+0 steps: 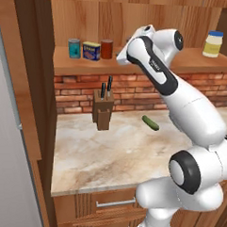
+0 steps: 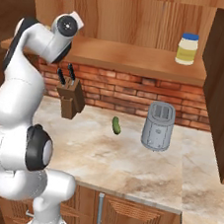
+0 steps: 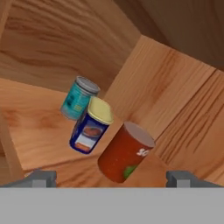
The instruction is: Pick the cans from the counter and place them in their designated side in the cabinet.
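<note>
Hand view: I see wide-open, empty gripper [image 3: 109,177], red-brown cylindrical can [image 3: 124,153] at 5 o'clock. Judged rigid, light, slick; grip mid-body.

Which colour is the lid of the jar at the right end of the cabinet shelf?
Blue. The jar itself is pale yellow; the right base view shows it best.
</note>
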